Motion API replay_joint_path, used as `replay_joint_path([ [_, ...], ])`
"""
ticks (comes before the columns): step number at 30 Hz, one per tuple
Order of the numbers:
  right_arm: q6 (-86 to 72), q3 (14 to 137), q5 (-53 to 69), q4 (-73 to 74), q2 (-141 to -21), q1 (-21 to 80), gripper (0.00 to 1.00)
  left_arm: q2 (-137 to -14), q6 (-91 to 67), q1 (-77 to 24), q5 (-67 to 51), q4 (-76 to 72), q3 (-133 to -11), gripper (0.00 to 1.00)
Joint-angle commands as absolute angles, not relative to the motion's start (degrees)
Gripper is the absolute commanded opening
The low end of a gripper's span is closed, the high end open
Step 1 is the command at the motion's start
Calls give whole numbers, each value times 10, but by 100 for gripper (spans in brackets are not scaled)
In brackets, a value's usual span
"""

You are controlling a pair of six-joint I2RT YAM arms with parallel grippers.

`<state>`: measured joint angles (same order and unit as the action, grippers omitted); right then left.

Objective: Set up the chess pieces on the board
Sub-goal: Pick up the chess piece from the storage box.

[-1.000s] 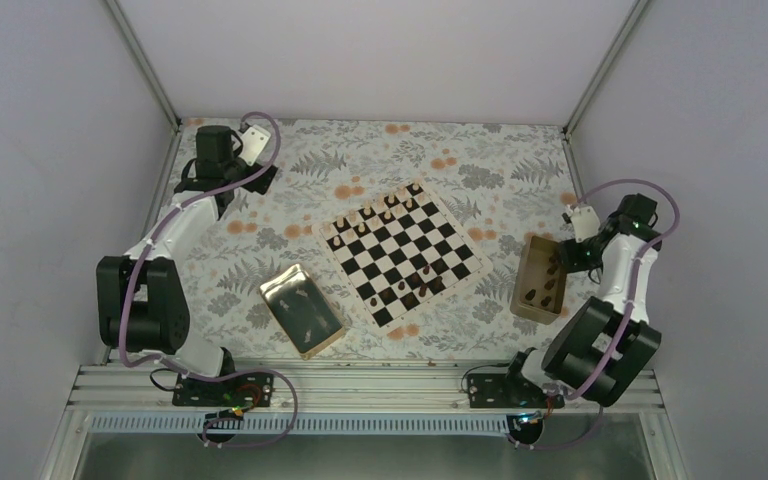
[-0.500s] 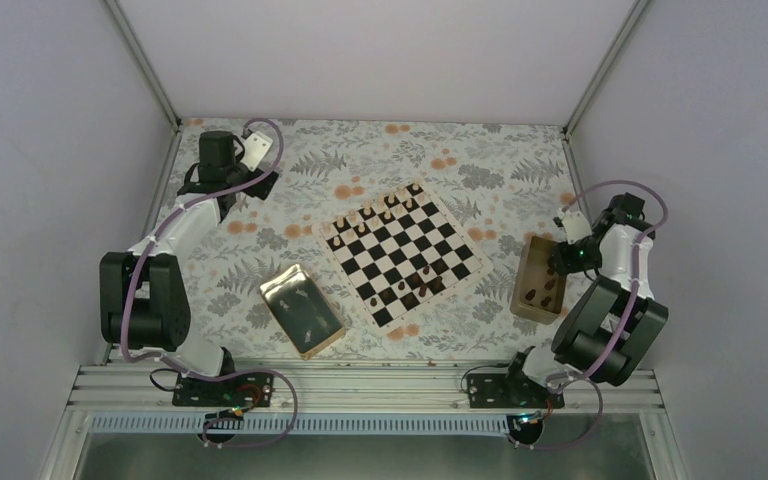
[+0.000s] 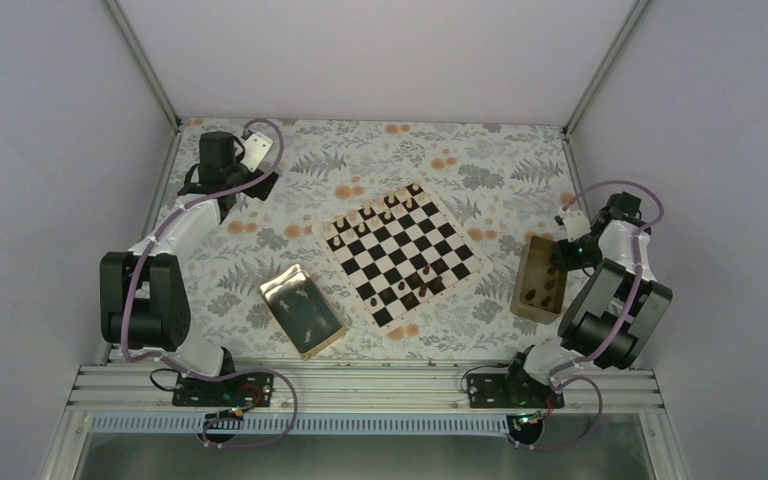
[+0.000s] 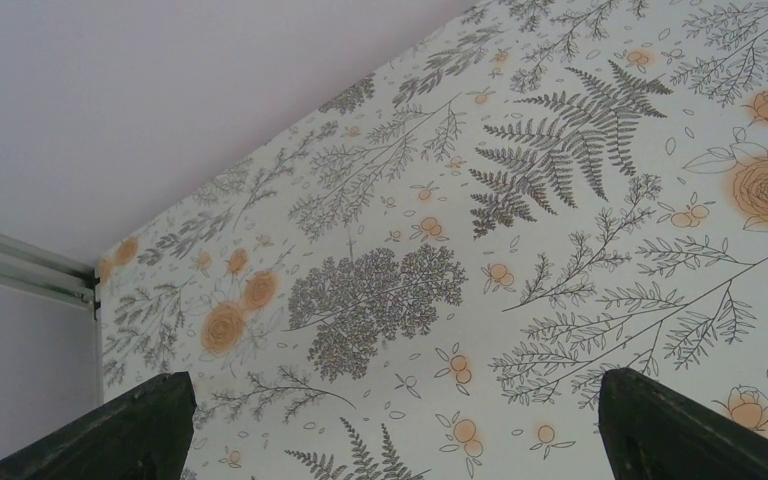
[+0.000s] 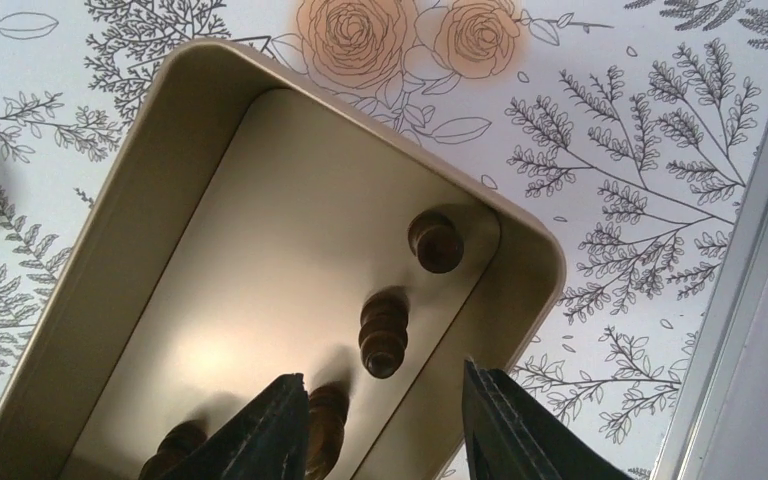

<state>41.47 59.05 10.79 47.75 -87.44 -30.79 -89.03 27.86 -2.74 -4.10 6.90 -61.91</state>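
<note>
Since the right claw (image 5: 380, 380) hangs over the far-right end of the tan box (image 5: 160, 180), the step in hand looks like fetching another dark piece for the board. Its jaws are partly apart with nothing gripped.

- Three dark pieces (image 5: 383, 335) stand along the box's right wall, a fourth further left. One is low in the wrist view, just inside one finger.
- Next move, my guess: centre the jaws on one piece, drop into the box, close on it and lift clear of the wall. The pieces are small and standing upright, so the jaws could slip or catch the rim.
- The gold tray (image 3: 272, 290) sits near-left of the board; its contents are too small to tell.
- The board (image 3: 400, 250) is mid-desk and turned at an angle. A few dark pieces stand near its near edge and the light pieces (image 3: 370, 215) along its far edge, so many squares are unfilled.
- The left claw (image 4: 392, 385) is at the far-left corner, wide open over bare desk (image 4: 560, 250), holding nothing.
</note>
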Motion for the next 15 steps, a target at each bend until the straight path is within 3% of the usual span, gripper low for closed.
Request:
replay_joint_path([
  [1, 403, 583, 103, 457, -894, -304, 42, -896, 278, -28, -43, 56, -617, 100],
  [9, 404, 586, 106, 455, -925, -293, 39, -897, 278, -27, -38, 56, -614, 100],
  [15, 402, 586, 104, 444, -880, -275, 41, -896, 278, -26, -34, 54, -611, 100],
])
